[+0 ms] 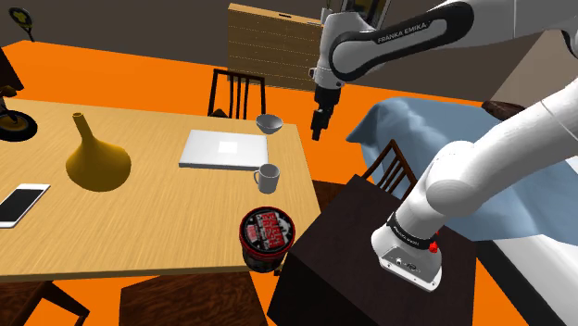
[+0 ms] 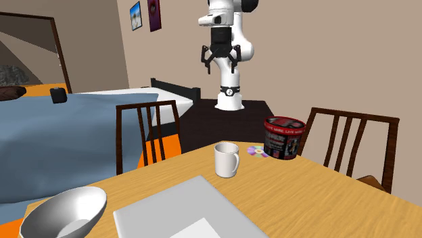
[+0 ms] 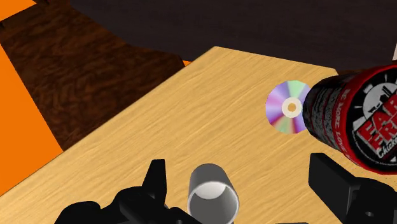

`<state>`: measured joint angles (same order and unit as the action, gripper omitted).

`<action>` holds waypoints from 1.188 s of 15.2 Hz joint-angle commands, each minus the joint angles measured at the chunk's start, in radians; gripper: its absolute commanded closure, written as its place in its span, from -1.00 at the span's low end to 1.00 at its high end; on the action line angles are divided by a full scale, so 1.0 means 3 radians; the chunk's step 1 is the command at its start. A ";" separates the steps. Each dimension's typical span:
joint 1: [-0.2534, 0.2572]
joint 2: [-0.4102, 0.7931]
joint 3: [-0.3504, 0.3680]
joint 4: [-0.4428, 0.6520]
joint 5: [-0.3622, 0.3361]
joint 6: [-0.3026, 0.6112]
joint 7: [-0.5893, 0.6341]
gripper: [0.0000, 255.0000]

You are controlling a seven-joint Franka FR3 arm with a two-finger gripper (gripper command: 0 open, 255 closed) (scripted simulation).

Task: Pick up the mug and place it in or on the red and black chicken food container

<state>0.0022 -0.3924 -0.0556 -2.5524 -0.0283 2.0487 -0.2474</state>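
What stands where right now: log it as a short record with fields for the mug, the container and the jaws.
mug: white, upright on the table, near the laptop
container: red and black tub, upright by the table edge, apart from the mug
disc: flat on the table, beside the container
jaws: open, well above the mug, holding nothing
task state: mug not yet picked up

Upright white mug (image 1: 268, 176) near but apart from the upright red-and-black round container (image 1: 267, 233), seemingly lidded
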 commanded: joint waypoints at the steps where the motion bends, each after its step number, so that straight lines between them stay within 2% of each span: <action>1: 0.0013 0.0260 -0.0021 0.0047 0.0019 0.0233 -0.0055 -1.00; 10: 0.0044 0.1467 -0.0075 0.0379 0.0201 0.1154 -0.0375 -1.00; 18: -0.0014 0.2561 0.0012 0.0994 0.0429 0.1668 -0.0679 -1.00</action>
<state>0.0024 0.3307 -0.0566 -2.2824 0.0923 2.5298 -0.4388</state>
